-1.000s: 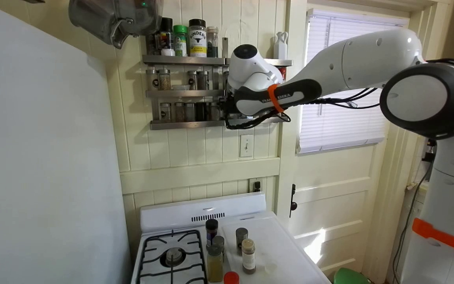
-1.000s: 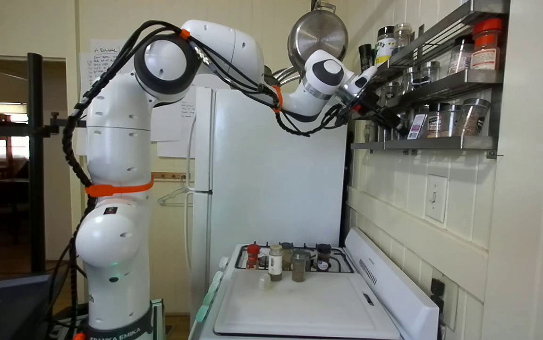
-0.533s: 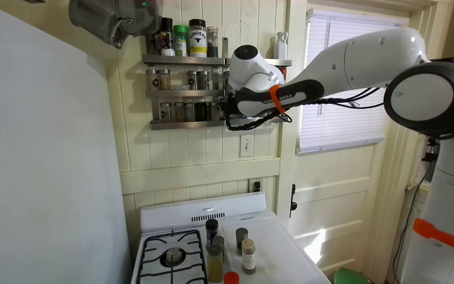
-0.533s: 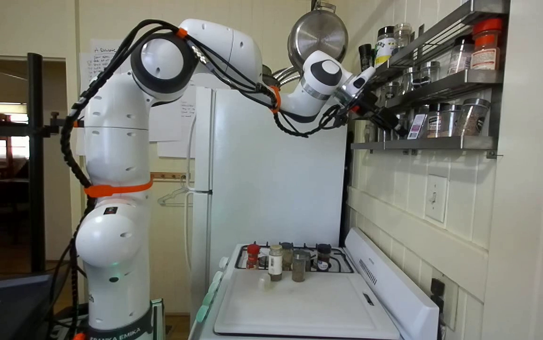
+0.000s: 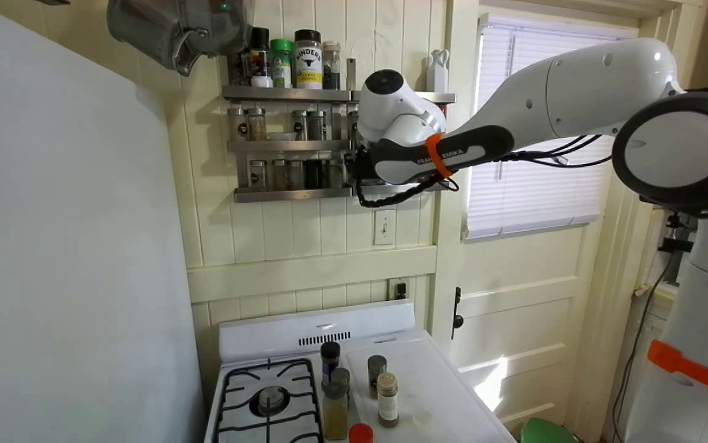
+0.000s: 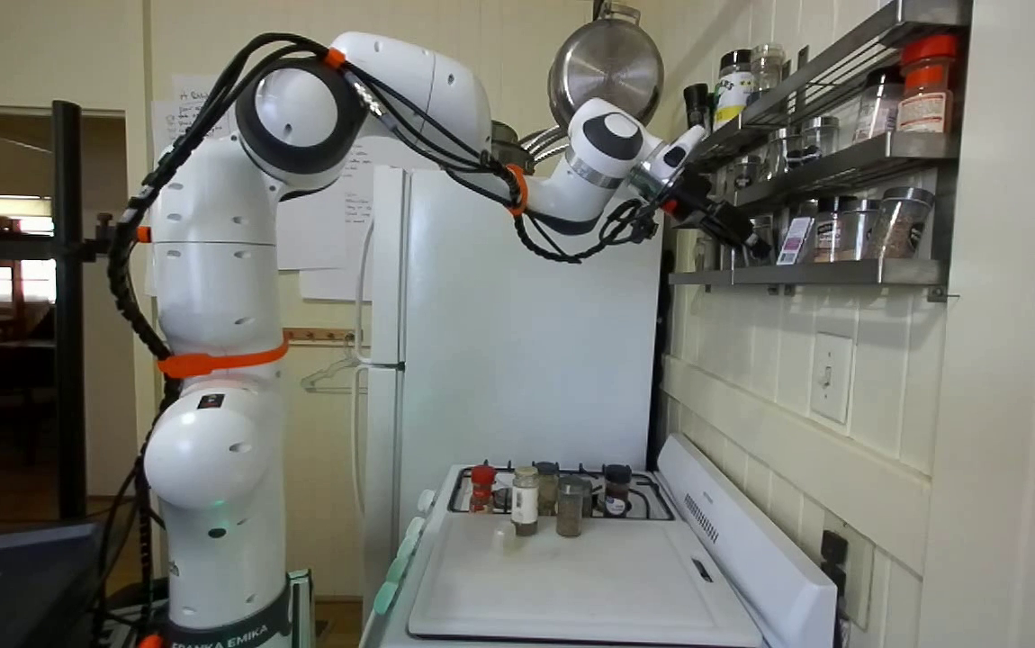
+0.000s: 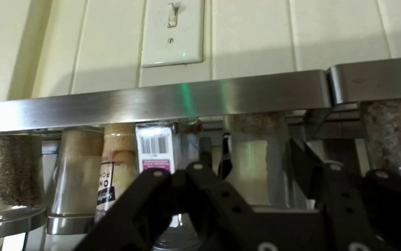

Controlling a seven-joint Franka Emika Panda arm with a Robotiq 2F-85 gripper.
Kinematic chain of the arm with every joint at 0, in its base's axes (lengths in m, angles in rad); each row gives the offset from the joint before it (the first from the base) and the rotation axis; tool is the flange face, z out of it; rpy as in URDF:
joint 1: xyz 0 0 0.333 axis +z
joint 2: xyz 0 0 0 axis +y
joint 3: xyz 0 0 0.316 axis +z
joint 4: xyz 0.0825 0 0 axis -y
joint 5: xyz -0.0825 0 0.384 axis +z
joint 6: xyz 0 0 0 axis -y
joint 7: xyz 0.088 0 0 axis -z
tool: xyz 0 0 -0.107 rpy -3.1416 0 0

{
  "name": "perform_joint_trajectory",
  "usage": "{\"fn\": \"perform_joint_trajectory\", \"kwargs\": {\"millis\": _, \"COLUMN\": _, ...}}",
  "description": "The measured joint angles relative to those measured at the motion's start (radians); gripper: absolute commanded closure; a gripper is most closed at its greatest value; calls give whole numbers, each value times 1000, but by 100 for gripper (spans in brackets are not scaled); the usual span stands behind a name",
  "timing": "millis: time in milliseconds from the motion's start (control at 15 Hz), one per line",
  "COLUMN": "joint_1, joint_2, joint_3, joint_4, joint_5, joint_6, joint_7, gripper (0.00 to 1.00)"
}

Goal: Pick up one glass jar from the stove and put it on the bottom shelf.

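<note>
Jar (image 7: 256, 164) stood on the bottom shelf (image 7: 151, 103), just behind the front edge, reddish-brown contents low in the glass. Wrist view was upside down; hours taken as it showed. Gripper (image 7: 252, 153) pointed in from 6 o'clock, fingers (image 7: 303, 160) spread wider than the jar: one at its 9, one at its 3, nothing clamped. A gap showed on the 9 side; contact at 3, could not tell. Barcoded container (image 7: 155, 146) sat beyond the 9 o'clock finger; pink-grained jar (image 7: 395, 136) farther out at 3. Switch (image 7: 172, 38) was at 11. In an exterior view the stove (image 6: 571, 585) lay well below, at the gripper's 7. Six other jars (image 5: 335, 415) stood on it, the grate (image 5: 268, 421) at their 9.
</note>
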Motion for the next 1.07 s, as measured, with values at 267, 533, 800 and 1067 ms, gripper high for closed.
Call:
{"fn": "perform_joint_trajectory", "kwargs": {"millis": 267, "joint_1": 0, "joint_2": -11, "joint_3": 1, "joint_4": -12, "joint_5": -16, "joint_6": 0, "joint_7": 17, "gripper": 41}}
{"fn": "perform_joint_trajectory", "kwargs": {"millis": 533, "joint_1": 0, "joint_2": -17, "joint_3": 3, "joint_4": -20, "joint_5": -28, "joint_6": 0, "joint_7": 25, "gripper": 41}}
{"fn": "perform_joint_trajectory", "kwargs": {"millis": 800, "joint_1": 0, "joint_2": -20, "joint_3": 3, "joint_4": -24, "joint_5": -36, "joint_6": 0, "joint_7": 36, "gripper": 44}}
{"fn": "perform_joint_trajectory", "kwargs": {"millis": 1067, "joint_1": 0, "joint_2": -20, "joint_3": 3, "joint_4": -23, "joint_5": -38, "joint_6": 0, "joint_7": 39, "gripper": 45}}
